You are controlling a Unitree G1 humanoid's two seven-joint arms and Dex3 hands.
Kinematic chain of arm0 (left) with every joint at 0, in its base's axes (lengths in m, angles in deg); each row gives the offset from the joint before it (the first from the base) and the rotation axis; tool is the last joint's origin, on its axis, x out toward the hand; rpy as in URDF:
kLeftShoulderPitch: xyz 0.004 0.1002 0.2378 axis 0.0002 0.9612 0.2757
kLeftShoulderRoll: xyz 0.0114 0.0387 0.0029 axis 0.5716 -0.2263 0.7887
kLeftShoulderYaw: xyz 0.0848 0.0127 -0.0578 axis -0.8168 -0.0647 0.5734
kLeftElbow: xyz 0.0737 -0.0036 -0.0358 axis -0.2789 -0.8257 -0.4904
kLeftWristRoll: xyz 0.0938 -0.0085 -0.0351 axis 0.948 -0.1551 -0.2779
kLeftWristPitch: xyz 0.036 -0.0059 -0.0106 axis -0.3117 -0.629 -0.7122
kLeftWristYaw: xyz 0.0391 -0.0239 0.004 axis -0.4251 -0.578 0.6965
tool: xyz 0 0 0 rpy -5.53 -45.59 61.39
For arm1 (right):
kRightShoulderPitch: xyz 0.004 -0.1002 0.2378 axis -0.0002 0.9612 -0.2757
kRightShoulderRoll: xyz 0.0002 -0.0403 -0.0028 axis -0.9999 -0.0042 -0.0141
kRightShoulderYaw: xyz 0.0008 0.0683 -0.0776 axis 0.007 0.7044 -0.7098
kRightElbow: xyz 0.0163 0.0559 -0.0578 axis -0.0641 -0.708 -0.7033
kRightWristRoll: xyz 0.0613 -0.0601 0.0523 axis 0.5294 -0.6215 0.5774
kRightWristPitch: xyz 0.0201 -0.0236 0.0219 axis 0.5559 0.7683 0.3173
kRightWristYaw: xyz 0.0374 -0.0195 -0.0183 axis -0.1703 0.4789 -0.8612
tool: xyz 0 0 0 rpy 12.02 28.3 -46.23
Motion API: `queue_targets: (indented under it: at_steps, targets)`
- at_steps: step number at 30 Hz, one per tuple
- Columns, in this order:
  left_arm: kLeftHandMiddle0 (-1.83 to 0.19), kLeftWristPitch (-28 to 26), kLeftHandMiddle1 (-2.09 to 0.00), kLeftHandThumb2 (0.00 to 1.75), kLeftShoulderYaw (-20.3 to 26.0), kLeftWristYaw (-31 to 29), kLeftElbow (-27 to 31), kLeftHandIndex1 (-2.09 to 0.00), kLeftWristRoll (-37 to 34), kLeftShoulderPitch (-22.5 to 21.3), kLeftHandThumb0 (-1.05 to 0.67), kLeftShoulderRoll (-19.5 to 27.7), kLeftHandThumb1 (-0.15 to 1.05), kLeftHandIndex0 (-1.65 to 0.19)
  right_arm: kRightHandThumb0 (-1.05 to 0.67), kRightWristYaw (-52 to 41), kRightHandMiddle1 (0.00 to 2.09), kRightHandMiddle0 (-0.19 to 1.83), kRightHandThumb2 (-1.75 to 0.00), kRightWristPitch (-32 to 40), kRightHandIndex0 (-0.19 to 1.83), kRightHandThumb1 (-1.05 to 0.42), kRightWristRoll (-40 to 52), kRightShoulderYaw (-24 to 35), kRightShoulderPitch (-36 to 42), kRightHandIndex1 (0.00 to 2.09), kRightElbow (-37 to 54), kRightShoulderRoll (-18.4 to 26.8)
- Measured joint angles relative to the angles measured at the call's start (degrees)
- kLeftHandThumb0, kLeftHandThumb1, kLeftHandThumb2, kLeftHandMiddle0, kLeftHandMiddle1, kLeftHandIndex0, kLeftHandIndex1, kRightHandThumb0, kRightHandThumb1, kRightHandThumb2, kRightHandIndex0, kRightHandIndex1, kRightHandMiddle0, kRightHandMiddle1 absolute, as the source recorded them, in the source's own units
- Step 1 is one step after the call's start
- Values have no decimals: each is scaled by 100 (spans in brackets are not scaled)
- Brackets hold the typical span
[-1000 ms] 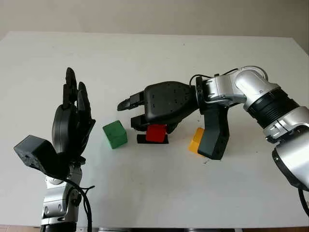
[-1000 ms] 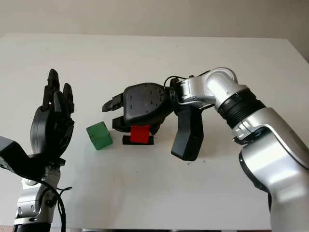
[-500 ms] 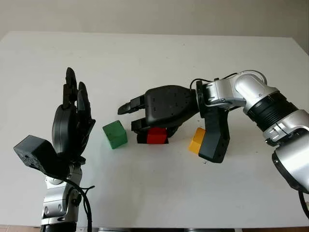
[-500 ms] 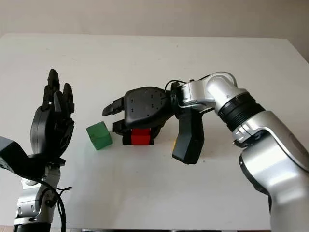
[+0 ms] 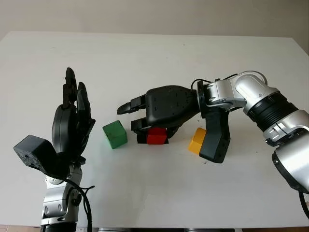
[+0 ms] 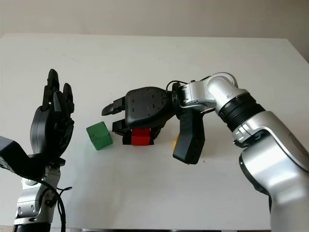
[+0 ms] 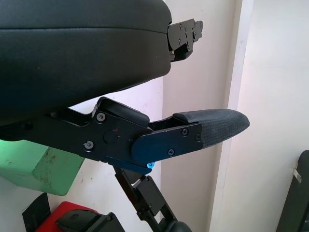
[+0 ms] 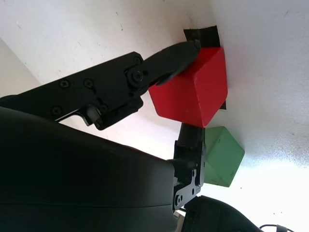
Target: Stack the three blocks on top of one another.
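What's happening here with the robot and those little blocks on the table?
The right hand has reached over the red cube, its fingers around it; whether the grip is firm is unclear. The cube sits on a black patch on the white table. The green cube lies just beside it and the yellow cube behind the right wrist, both on the table. The left hand is raised, open, at the table's left. Nothing is stacked yet.

— What sort of place is this?
— A robot test lab, I'd say: a bare white bench (image 5: pixel 154 53), a plain wall (image 5: pixel 154 14), and coloured blocks (image 5: pixel 115 134) laid out.
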Motion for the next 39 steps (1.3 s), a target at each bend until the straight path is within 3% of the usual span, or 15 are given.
queue_targets:
  at_steps: [4, 7, 11, 17, 26, 39]
  targets:
    - [19, 0, 0, 62, -1, 0, 0, 0, -2, 0, -73, 0, 105, 19, -46, 101, 62, -2, -5, -11, 3, -96, -28, -2, -1, 4, -26, 3]
    - [19, -1, 0, 62, -1, -4, 0, 0, -4, 0, -73, 0, 105, 19, -48, 25, 34, -9, -5, -31, -5, -93, -12, -1, -6, 2, -25, 32]
    - [19, -1, 0, 62, 0, 3, 0, 0, -3, 0, -73, -1, 105, 19, -57, -675, 15, -18, -5, -33, -18, -92, 373, 89, -11, 1, -5, 165]
    - [19, 1, -1, 60, 0, 2, -1, 0, -2, 0, -74, -1, 105, 19, -66, -1474, 11, -16, -6, 74, -19, -94, 949, 583, -64, 0, 347, 535]
    - [19, 29, -1, 60, -3, 36, -7, -1, 35, -2, -74, -12, 105, 19, -73, -2704, 13, -3, -5, 376, -18, -87, 2060, 1577, -51, 4, 744, 1541]
    - [19, 36, 0, 62, -16, 44, -49, 0, 40, -27, -74, -17, 105, 19, -72, -3817, 15, 18, -7, 657, -10, -94, 3719, 2716, 1115, 6, 1486, 2683]
